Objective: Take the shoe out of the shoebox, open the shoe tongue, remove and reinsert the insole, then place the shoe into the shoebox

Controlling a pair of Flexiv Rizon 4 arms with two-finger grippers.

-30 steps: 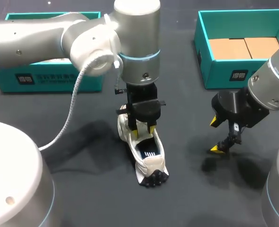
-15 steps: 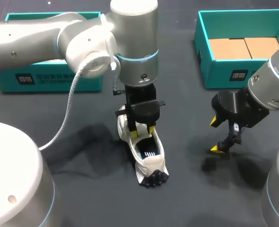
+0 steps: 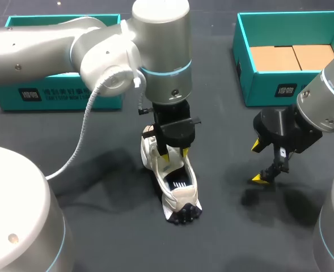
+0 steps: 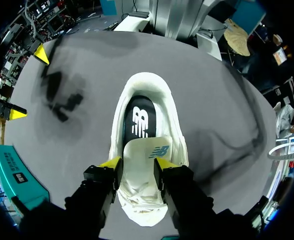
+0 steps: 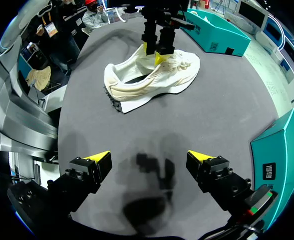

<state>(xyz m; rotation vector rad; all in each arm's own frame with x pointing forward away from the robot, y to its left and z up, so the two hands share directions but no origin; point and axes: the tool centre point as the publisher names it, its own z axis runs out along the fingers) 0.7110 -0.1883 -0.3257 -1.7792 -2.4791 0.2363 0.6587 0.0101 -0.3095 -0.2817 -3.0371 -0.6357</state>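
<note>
Cream-white shoe [image 3: 175, 190] stands upright on its sole near the middle of the dark grey bench [image 3: 110, 226], out of both boxes. Heel end with black lugs points toward the near edge; toe end lies under the left arm. Dark insole [image 4: 139, 117] shows inside the open collar, seated in the shoe as far as can be seen.

Left arm comes in from the left side and drops straight down over the shoe. Left pincer [image 4: 137, 165] is set narrow, its yellow tips pressed on either side of the cream tongue [image 4: 147, 150], holding it. Tongue stands lifted off the throat, between the fingers; laces bunched just below them in the left wrist view. In the head view the same pincer [image 3: 174, 154] sits over the forward half of the shoe, touching it.

Right pincer [image 3: 258, 163] hangs to the right of the shoe, well apart from it, low over bare bench. Fingers spread wide, nothing between them. Right wrist view confirms: right pincer [image 5: 149, 157] gapes over its own shadow, shoe [image 5: 151, 77] ahead of it.

Right teal box [image 3: 269, 88] sits at the far right of the bench, tan card lying inside. Left teal box [image 3: 59, 97] sits at the far left, partly hidden behind the left arm; contents not readable.
</note>
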